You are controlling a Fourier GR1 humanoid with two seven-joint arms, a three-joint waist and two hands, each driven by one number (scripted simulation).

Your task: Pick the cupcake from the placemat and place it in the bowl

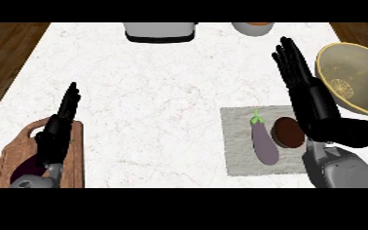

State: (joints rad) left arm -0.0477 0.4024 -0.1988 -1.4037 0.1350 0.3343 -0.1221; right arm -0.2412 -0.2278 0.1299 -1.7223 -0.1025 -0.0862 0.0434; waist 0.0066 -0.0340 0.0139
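Observation:
A brown cupcake lies on the grey placemat at the lower right, beside a purple eggplant. My right hand is open, fingers straight and pointing away, just right of the cupcake and above the placemat's right edge; it hides part of the mat. The yellowish bowl stands at the right edge, just beyond that hand. My left hand is open at the lower left, over a wooden cutting board.
A grey toaster-like appliance stands at the counter's far edge, and a pale cup sits to its right. Something dark purple lies on the cutting board. Dark wooden floor shows past the counter's left and right sides.

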